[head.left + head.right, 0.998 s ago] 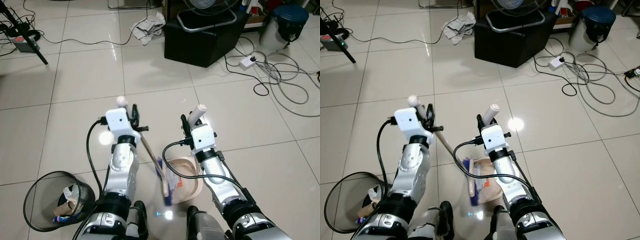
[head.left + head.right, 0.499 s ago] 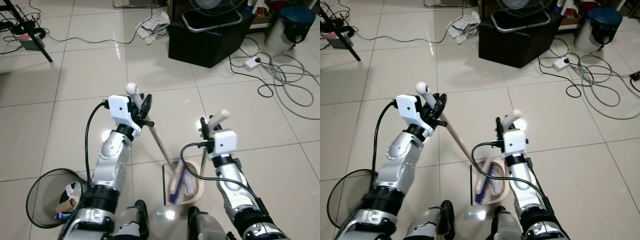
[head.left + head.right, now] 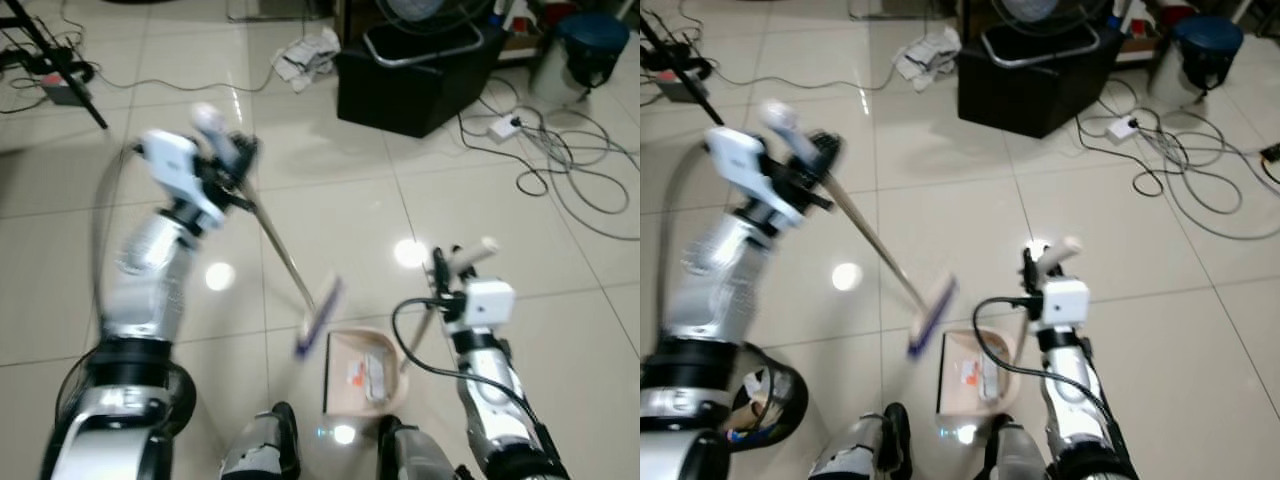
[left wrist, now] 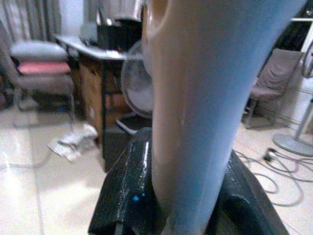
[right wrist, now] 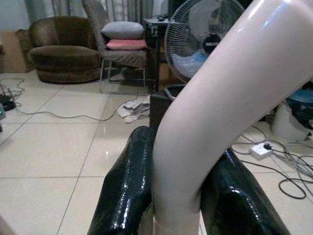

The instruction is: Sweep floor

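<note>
1. Note the open glossy cream tiled floor (image 3: 330, 210) ahead of you. It is bounded at the far side by a black box (image 3: 415, 75) carrying a fan, a crumpled white cloth (image 3: 305, 55) and tangled grey cables (image 3: 570, 170) on the right.
2. Observe the black wire-mesh waste bin (image 3: 775, 400) at the lower left, close to your left leg.
3. Your left gripper (image 3: 225, 165) is raised to the left and clamped on the wooden broom handle (image 3: 280, 250). The image is blurred there. The purple-bristled broom head (image 3: 318, 318) hangs tilted just beside the left rim of the dustpan.
4. Your right gripper (image 3: 450, 270) is closed on the pale upright dustpan handle (image 5: 215, 122). The beige plastic dustpan (image 3: 365, 372) rests on the tiles between your feet, with litter in it.
</note>
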You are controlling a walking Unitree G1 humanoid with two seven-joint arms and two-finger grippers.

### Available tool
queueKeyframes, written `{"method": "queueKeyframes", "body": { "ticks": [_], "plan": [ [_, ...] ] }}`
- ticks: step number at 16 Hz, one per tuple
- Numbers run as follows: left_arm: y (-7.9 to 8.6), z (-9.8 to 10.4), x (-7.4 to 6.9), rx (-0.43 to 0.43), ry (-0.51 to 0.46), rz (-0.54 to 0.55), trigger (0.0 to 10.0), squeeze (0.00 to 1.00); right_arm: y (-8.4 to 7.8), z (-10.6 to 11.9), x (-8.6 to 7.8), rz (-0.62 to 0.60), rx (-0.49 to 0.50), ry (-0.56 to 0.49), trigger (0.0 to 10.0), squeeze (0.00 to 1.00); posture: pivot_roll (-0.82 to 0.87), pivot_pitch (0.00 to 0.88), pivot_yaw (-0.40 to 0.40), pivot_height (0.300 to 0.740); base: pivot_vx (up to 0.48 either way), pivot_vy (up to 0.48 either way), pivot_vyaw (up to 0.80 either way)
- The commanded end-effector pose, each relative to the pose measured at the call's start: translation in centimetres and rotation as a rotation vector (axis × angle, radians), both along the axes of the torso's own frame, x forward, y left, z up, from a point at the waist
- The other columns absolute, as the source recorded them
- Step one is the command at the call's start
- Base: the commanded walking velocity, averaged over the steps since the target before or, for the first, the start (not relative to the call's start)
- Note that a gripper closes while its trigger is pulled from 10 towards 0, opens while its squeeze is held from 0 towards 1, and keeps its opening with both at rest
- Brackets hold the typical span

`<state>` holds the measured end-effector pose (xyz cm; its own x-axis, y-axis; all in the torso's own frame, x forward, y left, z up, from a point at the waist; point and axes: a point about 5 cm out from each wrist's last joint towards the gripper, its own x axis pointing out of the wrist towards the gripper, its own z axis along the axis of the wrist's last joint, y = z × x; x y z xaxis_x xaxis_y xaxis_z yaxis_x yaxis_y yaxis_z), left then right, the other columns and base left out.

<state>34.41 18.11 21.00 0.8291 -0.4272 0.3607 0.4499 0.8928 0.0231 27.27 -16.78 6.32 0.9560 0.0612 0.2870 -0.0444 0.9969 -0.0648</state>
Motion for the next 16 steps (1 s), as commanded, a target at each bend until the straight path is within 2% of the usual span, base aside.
{"method": "queueKeyframes", "body": {
  "ticks": [1,5,6,10,12,13,14,16],
  "plan": [
    [0.3,0.3,-0.6,0.013,-0.025,-0.013,10.0,0.0,-0.8,1.1,-0.2,-0.03,0.027,-0.051,10.0,0.0,0.04,0.146,0.072,0.74,0.0,0.0,0.0],
    [1.0,-2.7,-2.2,0.06,0.052,0.058,10.0,0.0,-2.1,4.4,-0.5,-0.086,0.112,-0.102,10.0,0.0,0.0,0.124,0.092,0.74,0.0,0.0,0.0],
    [1.2,-5.3,-3.3,0.099,0.107,0.134,10.0,0.0,-2.1,7.1,-0.2,-0.064,0.132,-0.129,10.0,0.0,-0.03,0.112,0.096,0.74,0.0,0.0,0.0],
    [1.0,-9.2,-4.8,0.151,0.201,0.217,10.0,0.0,-1.4,11.6,1.0,0.023,0.083,-0.187,10.0,0.0,-0.04,0.088,0.102,0.74,0.0,0.0,0.0],
    [1.1,-10.6,-5.7,0.156,0.246,0.263,10.0,0.0,-0.8,13.9,1.8,0.073,0.089,-0.187,10.0,0.0,-0.04,0.071,0.103,0.74,0.0,0.0,0.72],
    [1.1,-11.3,-6.3,0.177,0.272,0.268,10.0,0.0,0.1,15.7,2.2,0.12,0.113,-0.192,10.0,0.0,-0.04,0.064,0.099,0.74,0.0,0.0,0.78],
    [1.2,-11.5,-6.6,0.189,0.281,0.272,10.0,0.0,0.5,16.3,2.3,0.137,0.12,-0.196,10.0,0.0,-0.04,0.057,0.093,0.74,0.0,0.0,0.78],
    [2.0,-12.8,-7.7,0.215,0.319,0.308,10.0,0.0,1.3,19.6,2.7,0.186,0.14,-0.234,10.0,0.0,-0.03,0.046,0.082,0.74,0.0,0.0,0.78]
  ]
}}
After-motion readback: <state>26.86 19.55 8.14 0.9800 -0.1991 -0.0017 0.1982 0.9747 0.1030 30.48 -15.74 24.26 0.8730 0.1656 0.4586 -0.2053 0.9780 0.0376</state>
